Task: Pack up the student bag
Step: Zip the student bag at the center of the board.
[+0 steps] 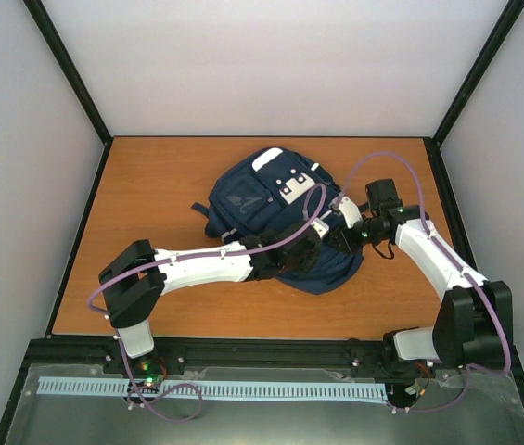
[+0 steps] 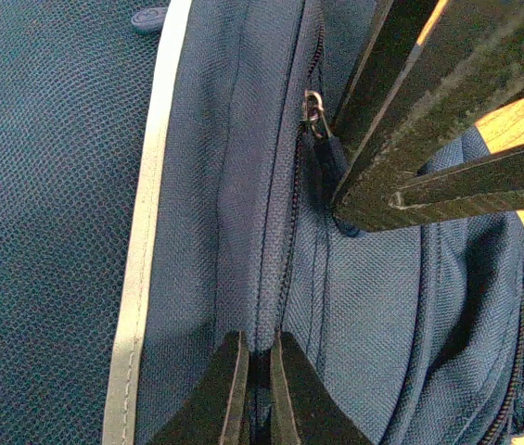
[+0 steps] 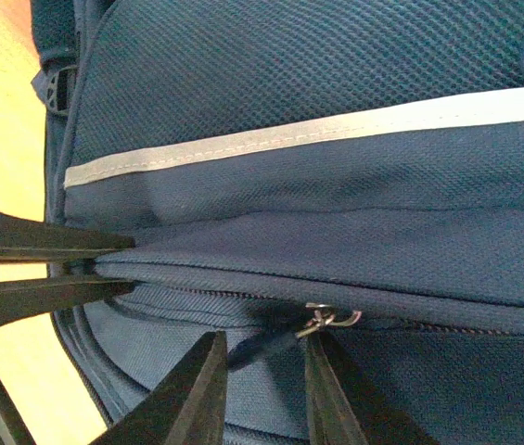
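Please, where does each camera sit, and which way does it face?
Top camera: above and behind the robot, looking down at the table and bag; left arm and right arm show.
Left wrist camera: on the left arm, facing the bag's zipper seam; the left gripper pinches fabric.
Right wrist camera: on the right arm, facing the same seam; the right gripper straddles the zipper pull.
Shared: both wrist views show the zipper pull and the other arm's fingers.

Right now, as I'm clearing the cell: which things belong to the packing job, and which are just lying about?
Job in hand: student bag; its zip pull; left pincer, pinching the bag's fabric; right pincer, astride the pull.
Just there: wooden table; purple cables.
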`<move>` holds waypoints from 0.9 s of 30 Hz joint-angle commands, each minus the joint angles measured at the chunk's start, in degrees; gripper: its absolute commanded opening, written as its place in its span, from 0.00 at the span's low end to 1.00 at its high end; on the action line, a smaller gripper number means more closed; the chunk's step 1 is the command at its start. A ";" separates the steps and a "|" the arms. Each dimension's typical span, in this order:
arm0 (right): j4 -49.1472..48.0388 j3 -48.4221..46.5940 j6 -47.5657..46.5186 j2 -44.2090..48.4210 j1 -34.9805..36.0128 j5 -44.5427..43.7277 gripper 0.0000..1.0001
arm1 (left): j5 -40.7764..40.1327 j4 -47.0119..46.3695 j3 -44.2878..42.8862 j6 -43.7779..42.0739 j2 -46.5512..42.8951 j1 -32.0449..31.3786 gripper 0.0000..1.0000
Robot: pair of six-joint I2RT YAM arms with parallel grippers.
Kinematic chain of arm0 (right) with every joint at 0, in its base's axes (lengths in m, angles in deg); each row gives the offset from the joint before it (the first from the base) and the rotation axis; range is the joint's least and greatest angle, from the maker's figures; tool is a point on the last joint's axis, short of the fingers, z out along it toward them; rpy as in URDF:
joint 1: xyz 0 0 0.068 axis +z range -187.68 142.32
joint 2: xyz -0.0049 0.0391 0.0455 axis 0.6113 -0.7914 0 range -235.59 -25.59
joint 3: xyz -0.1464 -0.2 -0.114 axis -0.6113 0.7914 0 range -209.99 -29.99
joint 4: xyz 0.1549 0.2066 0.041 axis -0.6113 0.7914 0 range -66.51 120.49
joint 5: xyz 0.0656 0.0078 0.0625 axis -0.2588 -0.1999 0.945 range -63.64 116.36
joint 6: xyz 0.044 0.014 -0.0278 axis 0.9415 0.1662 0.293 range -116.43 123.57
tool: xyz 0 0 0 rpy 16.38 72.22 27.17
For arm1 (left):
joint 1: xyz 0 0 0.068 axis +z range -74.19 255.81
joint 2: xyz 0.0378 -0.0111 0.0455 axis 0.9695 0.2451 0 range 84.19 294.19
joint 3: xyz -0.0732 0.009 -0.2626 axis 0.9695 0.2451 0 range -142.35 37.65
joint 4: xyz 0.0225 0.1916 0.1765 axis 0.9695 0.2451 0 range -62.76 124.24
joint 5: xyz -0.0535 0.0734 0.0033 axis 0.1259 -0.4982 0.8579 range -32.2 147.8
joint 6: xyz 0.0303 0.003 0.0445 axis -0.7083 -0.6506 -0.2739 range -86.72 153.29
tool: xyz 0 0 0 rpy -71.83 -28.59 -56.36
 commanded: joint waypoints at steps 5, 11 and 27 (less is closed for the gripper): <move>-1.32 0.27 -0.12 -1.32 0.66 -4.49 0.11 | -0.50 -6.29 -3.65 0.68 -2.46 0.49 0.01; 1.01 0.36 -4.32 -0.88 -0.15 -10.43 0.03 | -0.13 -7.51 0.25 0.64 -4.43 0.49 0.01; 1.45 3.22 -11.72 -0.81 -3.80 -13.59 0.03 | 6.48 -9.62 12.33 0.31 -9.47 0.41 0.01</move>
